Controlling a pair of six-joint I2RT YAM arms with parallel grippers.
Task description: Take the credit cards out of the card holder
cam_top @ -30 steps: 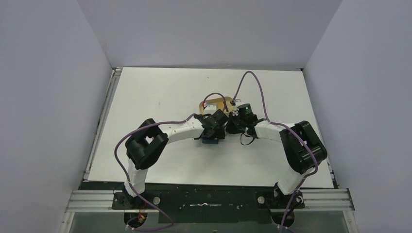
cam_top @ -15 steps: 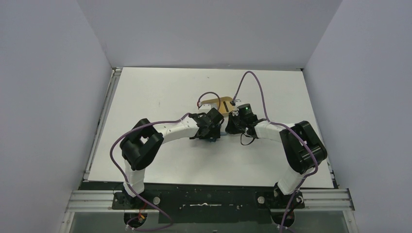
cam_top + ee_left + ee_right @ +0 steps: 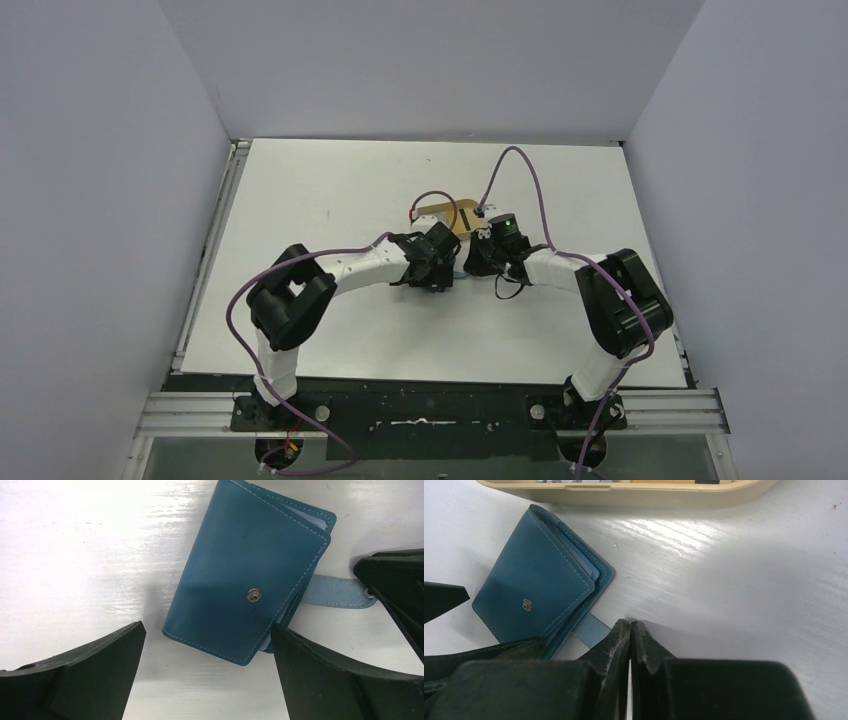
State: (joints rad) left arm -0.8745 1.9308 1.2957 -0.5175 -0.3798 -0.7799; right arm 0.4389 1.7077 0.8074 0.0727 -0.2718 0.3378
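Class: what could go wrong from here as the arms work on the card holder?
1. The open left pincer straddles the folded card holder; closing could clamp both covers together instead of opening it.
2. The shut right pincer grips the tab; a nudge could slide it toward the tray.

Tan tray [image 3: 624,495] cut off by top edge, card holder [image 3: 534,590] strap end hidden
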